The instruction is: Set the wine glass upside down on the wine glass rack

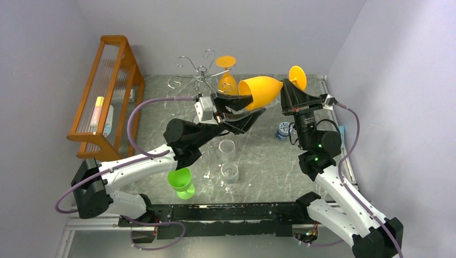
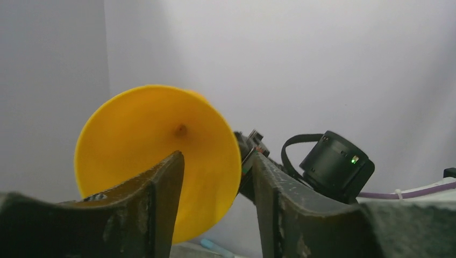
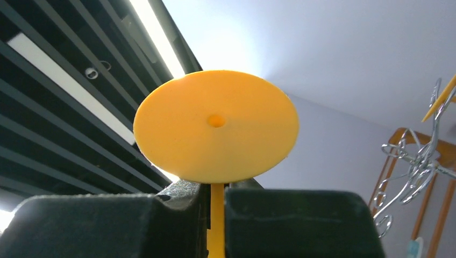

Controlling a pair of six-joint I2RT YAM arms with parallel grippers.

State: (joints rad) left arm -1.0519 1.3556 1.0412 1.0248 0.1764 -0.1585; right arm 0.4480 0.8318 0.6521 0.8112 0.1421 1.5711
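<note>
An orange wine glass lies sideways in the air, bowl (image 1: 261, 90) to the left and foot (image 1: 297, 77) to the right. My right gripper (image 1: 285, 87) is shut on its stem (image 3: 216, 215), just below the round foot (image 3: 216, 126). My left gripper (image 1: 255, 106) is open, its fingers at the bowl's open rim (image 2: 156, 156) without closing on it; the left finger (image 2: 161, 193) stands in front of the bowl. The chrome wine glass rack (image 1: 200, 75) stands behind, with another orange glass (image 1: 228, 80) hanging upside down on it. The rack's hooks also show in the right wrist view (image 3: 419, 166).
An orange wooden shelf (image 1: 107, 91) stands at the far left. A green glass (image 1: 181, 181) and three clear glasses (image 1: 227, 150) stand near the front, under my left arm. A blue-white can (image 1: 283, 130) sits by my right arm. Walls close in on both sides.
</note>
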